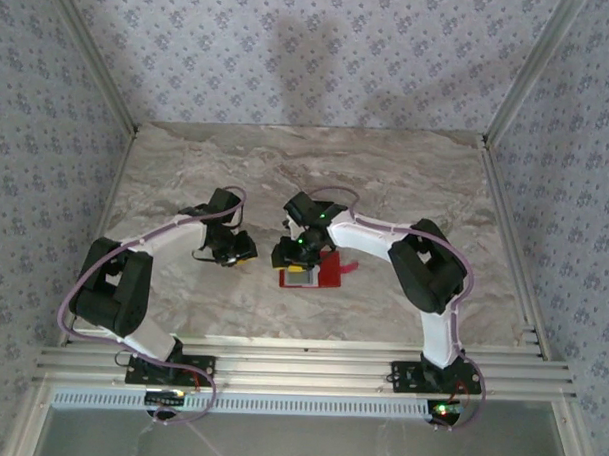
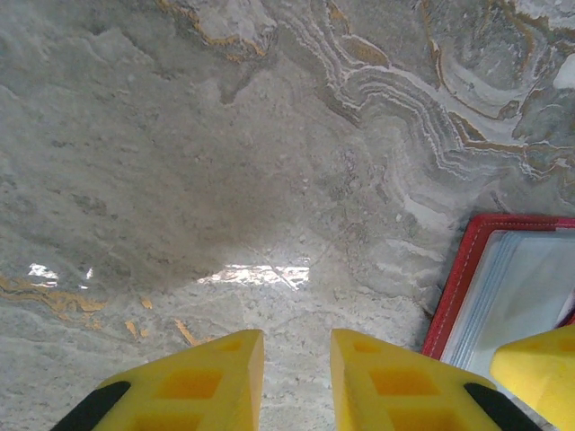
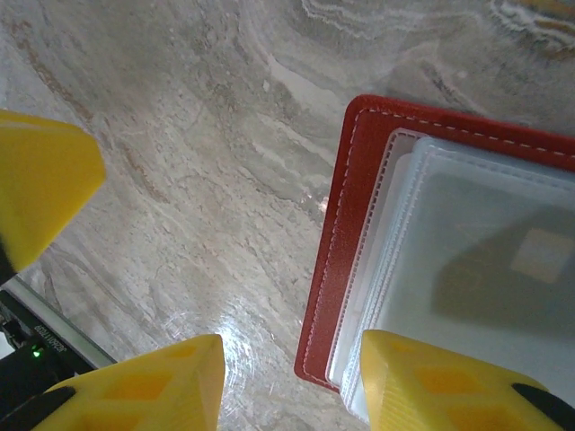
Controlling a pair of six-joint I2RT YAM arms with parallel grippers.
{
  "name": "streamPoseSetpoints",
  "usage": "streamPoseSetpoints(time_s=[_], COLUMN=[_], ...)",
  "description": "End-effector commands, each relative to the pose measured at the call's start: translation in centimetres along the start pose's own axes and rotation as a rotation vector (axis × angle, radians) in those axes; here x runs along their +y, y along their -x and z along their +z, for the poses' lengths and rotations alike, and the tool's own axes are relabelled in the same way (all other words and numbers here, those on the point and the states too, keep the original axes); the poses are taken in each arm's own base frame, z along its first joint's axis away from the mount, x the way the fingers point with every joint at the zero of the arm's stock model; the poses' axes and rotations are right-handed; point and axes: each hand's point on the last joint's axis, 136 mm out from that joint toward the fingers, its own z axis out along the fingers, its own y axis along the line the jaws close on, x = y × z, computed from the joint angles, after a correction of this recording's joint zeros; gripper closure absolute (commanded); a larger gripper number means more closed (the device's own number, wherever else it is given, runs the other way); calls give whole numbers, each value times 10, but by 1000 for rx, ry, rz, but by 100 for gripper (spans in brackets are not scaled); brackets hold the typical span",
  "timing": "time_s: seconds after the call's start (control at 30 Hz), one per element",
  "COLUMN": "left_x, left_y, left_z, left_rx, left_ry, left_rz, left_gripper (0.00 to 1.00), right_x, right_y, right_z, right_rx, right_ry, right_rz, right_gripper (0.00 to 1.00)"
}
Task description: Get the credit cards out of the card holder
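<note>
Card holder (image 3: 328,269): open, flat, likely light and floppy.
Card (image 3: 485,269): inside clear sleeve (image 3: 422,197), likely stiff, slick; best pinched by an edge.
Right gripper (image 3: 287,377): apart, over holder's left edge.
Left gripper (image 2: 296,377): slightly apart, empty.

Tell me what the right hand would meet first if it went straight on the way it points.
Probably the card holder: the right hand points down at its edge, one finger over the clear sleeves, the other over bare table. Depth is unclear, so that is a guess.
</note>
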Motion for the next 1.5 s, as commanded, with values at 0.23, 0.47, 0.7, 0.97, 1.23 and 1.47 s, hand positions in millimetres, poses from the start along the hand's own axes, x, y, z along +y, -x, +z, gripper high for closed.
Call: streamPoseSetpoints(time_s=[0.23, 0.47, 0.7, 0.97, 1.23, 1.47], left_x=[-4, -3, -5, -6, -9, -13], left_y=[0, -1, 1, 2, 4, 5], left_z=[-6, -6, -7, -9, -12, -13], left_rx=[-8, -8, -10, -12, -17, -18], left_ry=[-23, -24, -26, -29, -31, -36], left_rz=[22, 20, 22, 24, 33, 39], left_gripper=[73, 73, 73, 73, 73, 73], right_x=[-16, -34, -49, -64, -78, -85], right_y=[-9, -18, -20, -17, -17, -16], right_z=[2, -4, -16, -33, -53, -68], right_rx=[35, 49, 30, 9, -12, -42], right_ry=[-83, -172, -281, -430, -558, -615], right_rz=[23, 28, 31, -22, -31, -32], right_gripper=[54, 54, 54, 53, 51, 51])
